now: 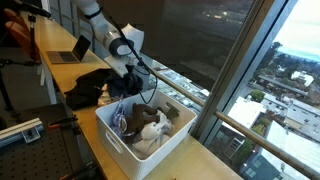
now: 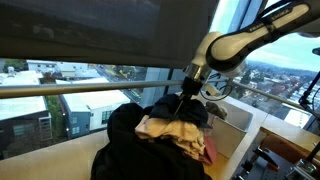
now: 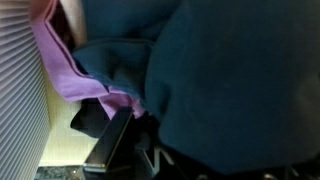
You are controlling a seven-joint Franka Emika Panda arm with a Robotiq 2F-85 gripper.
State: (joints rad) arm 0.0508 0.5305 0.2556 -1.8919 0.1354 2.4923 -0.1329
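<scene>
The dark blue cloth (image 3: 230,80) lies under the gripper (image 2: 185,100), near the desk's (image 2: 60,162) window edge, covering its jaws; I cannot tell their opening.

Daylight pouring through the window (image 1: 290,60) beside me, glare bleaching its upper corner, room inside dim, my wrist view dark, soft, blurred up close

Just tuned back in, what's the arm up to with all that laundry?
The Panda arm has its gripper lowered into the heap of clothes beside the white bin, which also holds laundry. In the wrist view the gripper is right against a dark teal garment, with a pink cloth next to it. The pictures do not show whether the jaws have closed on any fabric.
</scene>
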